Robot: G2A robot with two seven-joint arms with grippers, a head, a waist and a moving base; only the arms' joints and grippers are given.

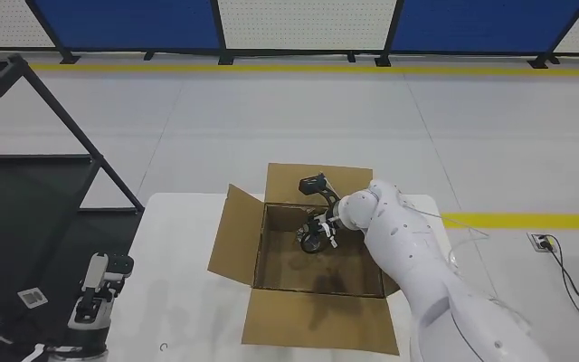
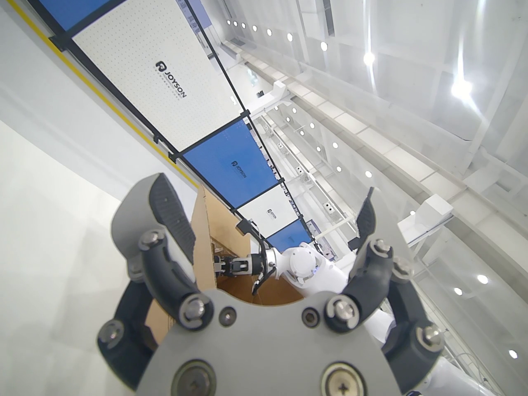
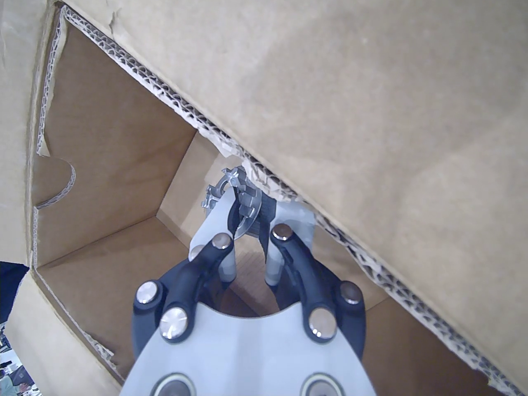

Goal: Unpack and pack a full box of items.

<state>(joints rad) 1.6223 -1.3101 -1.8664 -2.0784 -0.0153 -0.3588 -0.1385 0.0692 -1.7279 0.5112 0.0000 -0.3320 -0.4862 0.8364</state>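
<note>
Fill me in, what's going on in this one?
The right gripper is down inside the open cardboard box on the white table, jaws shut on a toothed metal part. The left gripper is well apart from the box, jaws open and holding nothing.

Brown cardboard box (image 1: 231, 242), flaps splayed open; toothed metal part (image 3: 246, 203) inside, clamped in right tool (image 3: 252, 221)

Overhead looks down; all three views share the box (image 1: 318, 324)
</note>
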